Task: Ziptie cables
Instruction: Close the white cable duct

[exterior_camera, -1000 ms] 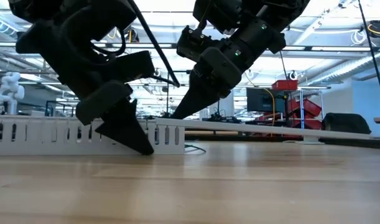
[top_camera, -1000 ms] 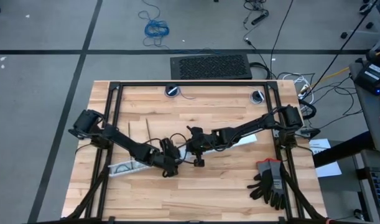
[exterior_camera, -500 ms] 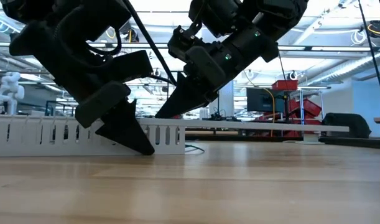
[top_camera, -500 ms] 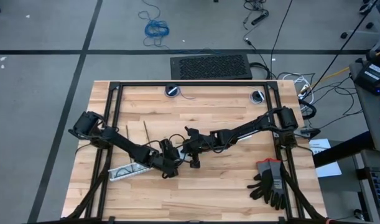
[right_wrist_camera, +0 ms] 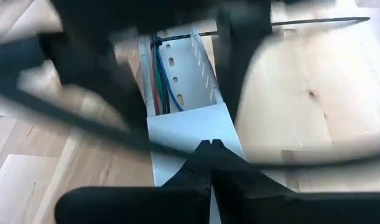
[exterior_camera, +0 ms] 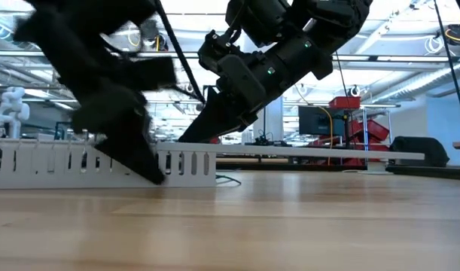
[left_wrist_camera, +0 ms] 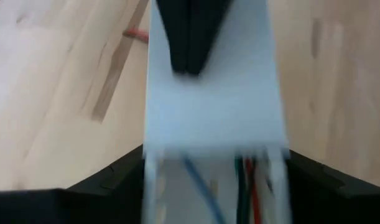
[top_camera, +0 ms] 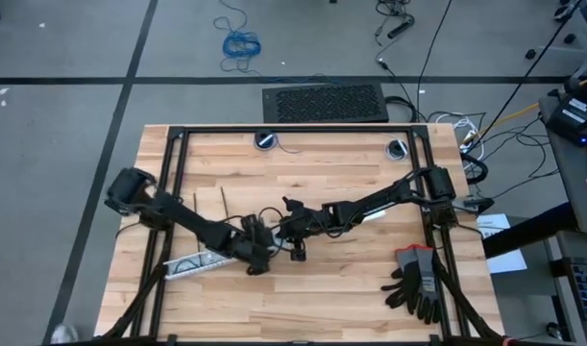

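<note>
Both grippers at the white slotted strip

Left gripper jaws spread around the strip, cables between them; right gripper jaws pressed together, tips on the strip's end.

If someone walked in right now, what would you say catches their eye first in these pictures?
Both dark arms meet over the middle of the wooden table: the left gripper straddles the right end of the white slotted strip, and the shut right gripper presses its tip onto it. Inside the strip lie the cables, blue, green and red. A pair of grey gloves rests at the table's near right corner.
</note>
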